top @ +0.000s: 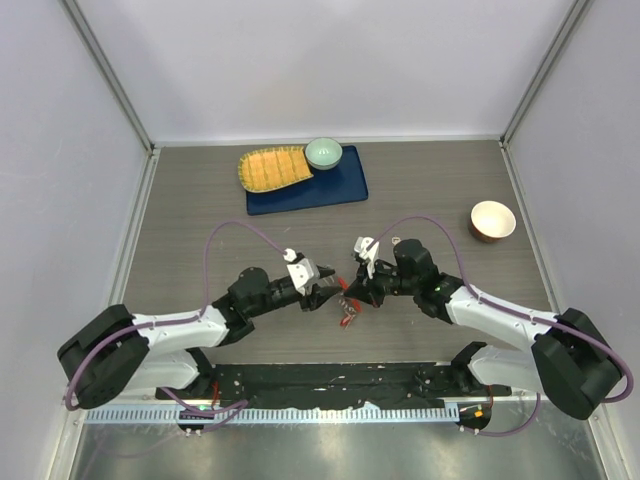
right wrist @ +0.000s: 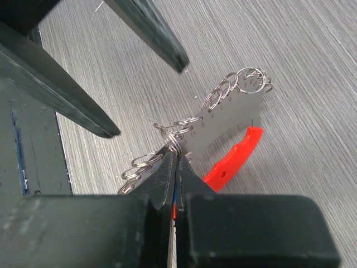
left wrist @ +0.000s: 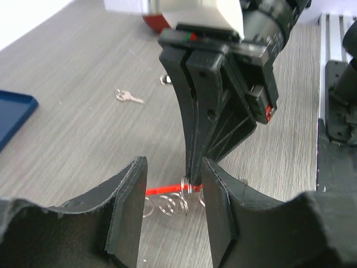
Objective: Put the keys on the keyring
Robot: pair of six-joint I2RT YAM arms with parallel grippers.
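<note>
Right claw (right wrist: 174, 155) pinched shut on keyring (right wrist: 226, 120), toward 6 o'clock of tabletop (top: 200, 220) centre; left claw (left wrist: 174, 176) spread, empty, straddling it; risk: keyring slips from thin pinch if left claw nudges it.

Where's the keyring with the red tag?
In the top view, the keyring is at the table's front middle, between the left claw and the right claw, which pinches one ring.

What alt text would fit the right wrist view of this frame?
The right gripper has its fingers shut on a ring of the keyring, a chain of small metal rings with a curved red tag, over the grey table. The left gripper stands open at upper left.
</note>
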